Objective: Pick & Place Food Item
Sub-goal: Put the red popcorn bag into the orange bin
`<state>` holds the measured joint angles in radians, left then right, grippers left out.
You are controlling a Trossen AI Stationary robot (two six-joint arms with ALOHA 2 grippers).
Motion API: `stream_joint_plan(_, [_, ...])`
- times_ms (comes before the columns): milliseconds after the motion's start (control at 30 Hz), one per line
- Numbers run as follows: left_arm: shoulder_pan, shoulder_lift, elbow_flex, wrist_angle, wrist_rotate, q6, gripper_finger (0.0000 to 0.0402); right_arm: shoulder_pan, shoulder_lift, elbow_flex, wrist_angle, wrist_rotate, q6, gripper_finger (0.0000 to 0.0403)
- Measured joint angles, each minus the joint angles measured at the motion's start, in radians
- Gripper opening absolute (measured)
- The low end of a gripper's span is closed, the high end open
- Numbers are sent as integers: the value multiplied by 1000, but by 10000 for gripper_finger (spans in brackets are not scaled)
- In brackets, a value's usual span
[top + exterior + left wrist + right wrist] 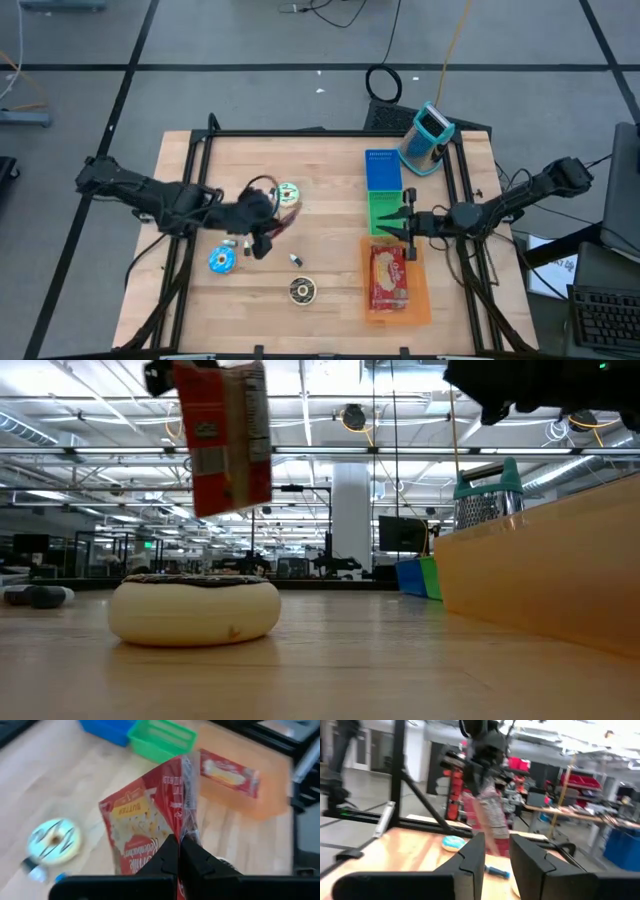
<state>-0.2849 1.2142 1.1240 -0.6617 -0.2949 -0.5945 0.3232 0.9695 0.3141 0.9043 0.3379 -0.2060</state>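
My left gripper point(179, 851) is clamped tight on the top seam of a red popcorn bag point(150, 820), which hangs from my fingers above the wooden table point(330, 270). From the left wrist, the bag fills the space just ahead of my fingertips, its yellow "butter" label plain to read. From above, the bag is barely visible, only a sliver of red at the left gripper point(262, 218) near the table's middle. The low view shows the bag point(225, 435) clear of the tabletop, hanging over a pale frosted donut point(194, 608).

My right gripper point(407, 226) hovers over the orange tray point(418, 305) and green bin point(384, 208), holding nothing; its fingers stand slightly apart in the right wrist view point(496, 856).

Only the high view lays out the whole table: a blue bin point(382, 168) behind the green one, a red snack packet point(390, 277) lying in the orange tray, a blue-iced donut point(221, 260), a green-iced donut point(288, 193) and a dark donut point(302, 290). The left wrist view adds the green donut's striped icing point(53, 841).
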Motion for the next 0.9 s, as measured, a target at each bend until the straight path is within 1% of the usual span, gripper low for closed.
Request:
stream_joint_plan(67, [53,22,0,46,98,66,1,-39,48,27,-5,-10,28,98])
stream_joint_plan(167, [123,67,0,102,233,160,1,-105,129,73,-11,-59,37,131])
stream_joint_plan(233, [163,88,0,115,304,200,1,-152,179,116,-30,-81,37,155])
stream_joint_plan(300, [197,107,1,122,350,220,1,-194,224,168,-60,-117,38,178])
stream_joint_plan(433, [241,135,1,118,379,240,1,-266,317,281,-130,-259,65,214])
stream_joint_plan(567, [254,142,2,130,397,263,1,-322,417,394,-178,-430,88,231])
stream_joint_plan(733, [254,143,1,147,438,281,1,-367,529,482,-175,-555,85,229])
stream_joint_plan(833, [254,142,2,141,441,282,1,-378,582,533,-165,-636,90,221])
stream_joint_plan(900, [254,143,2,141,441,282,1,-373,616,563,-168,-666,89,216])
